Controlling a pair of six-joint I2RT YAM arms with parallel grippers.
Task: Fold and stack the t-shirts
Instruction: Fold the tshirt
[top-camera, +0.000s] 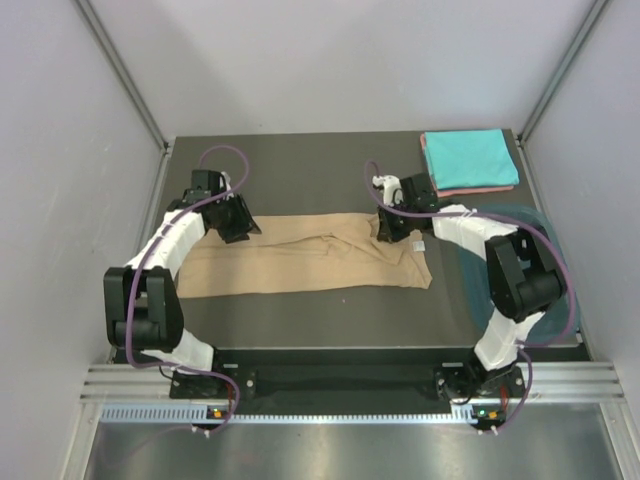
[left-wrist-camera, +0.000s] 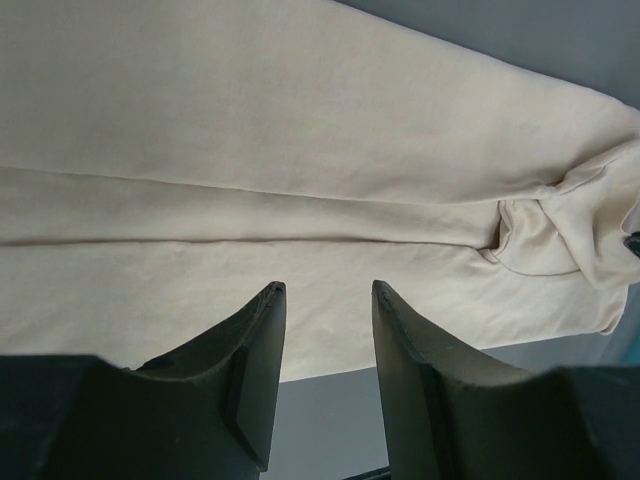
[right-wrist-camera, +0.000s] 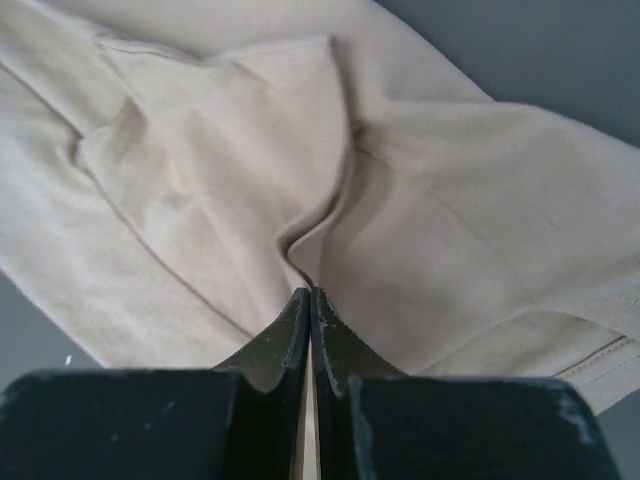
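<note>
The tan shirt (top-camera: 300, 265) lies in a long strip across the bench (top-camera: 330, 315), with bench showing along its near edge, the right hand (top-camera: 388, 232) clenched on a fold at its right end, and the left hand (top-camera: 243, 230) spread apart, holding nothing, above its left end.

It was a robot test cell in a lab, not a home: a dark table (top-camera: 300, 320) boxed in by plain pale panel walls (top-camera: 330, 60) on bare aluminium posts (top-camera: 125, 75). The cabled left arm (top-camera: 150, 300) and right arm (top-camera: 515, 275) were bolted to a slotted metal rail (top-camera: 340, 388) along the table's near edge.
</note>
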